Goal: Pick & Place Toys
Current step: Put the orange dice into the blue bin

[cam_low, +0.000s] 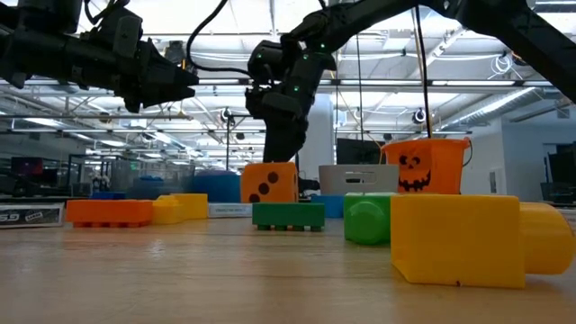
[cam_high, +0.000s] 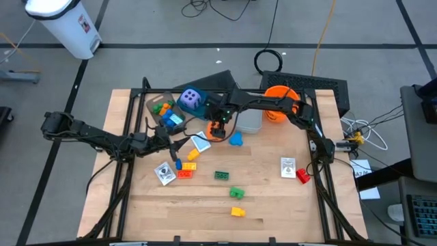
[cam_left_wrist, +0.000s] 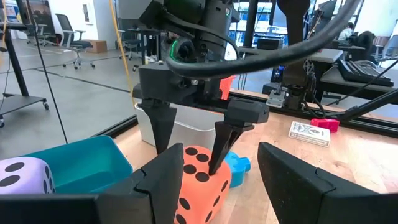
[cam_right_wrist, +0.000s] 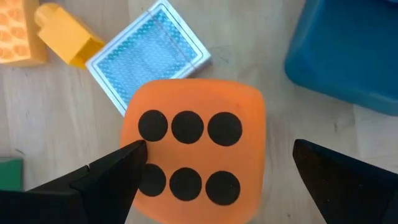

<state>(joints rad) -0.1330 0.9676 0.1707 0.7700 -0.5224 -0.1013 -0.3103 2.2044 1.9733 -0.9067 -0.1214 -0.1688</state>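
Directly below right end effector (cam_right_wrist: pixel 211 180): orange foam die with black spots (cam_right_wrist: pixel 193 149), 6-face up, between spread fingers, not yet pinched; left end effector (cam_left_wrist: pixel 217 186) half-spread, empty, beside it.

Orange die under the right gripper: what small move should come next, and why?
Probably lower a little and close. The right gripper hangs over the orange die with its fingers wide open, one on each side, and in the left wrist view the fingertips only reach the die's top. The left gripper waits nearby, open and empty.
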